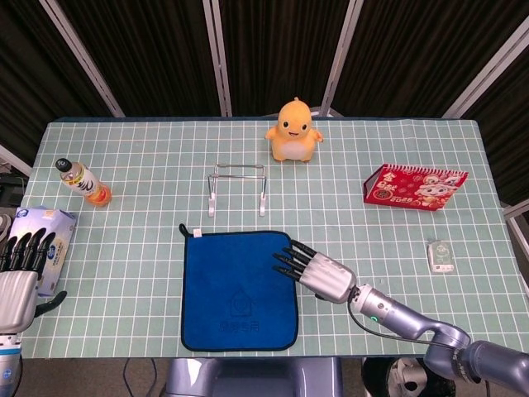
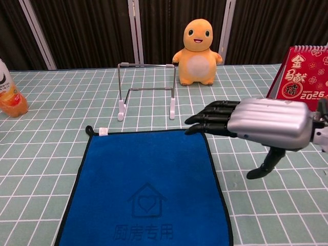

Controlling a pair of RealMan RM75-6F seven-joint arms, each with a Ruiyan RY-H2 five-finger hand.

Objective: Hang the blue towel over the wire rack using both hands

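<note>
The blue towel [image 1: 235,287] [image 2: 146,192] lies flat near the table's front edge, a small loop at its far left corner. Behind it stands the wire rack [image 1: 237,187] [image 2: 146,90], bare. My right hand [image 1: 318,269] [image 2: 259,123] hovers at the towel's right edge near the far right corner, fingers stretched out flat and apart, thumb hanging down, holding nothing. My left hand [image 1: 18,277] shows only in the head view, at the table's left front edge, well away from the towel, fingers extended and empty.
An orange plush toy [image 1: 293,131] sits behind the rack. A bottle [image 1: 83,183] stands at the left, a tissue pack [image 1: 50,236] by my left hand. A red calendar [image 1: 413,187] and a small white object [image 1: 440,255] are at the right.
</note>
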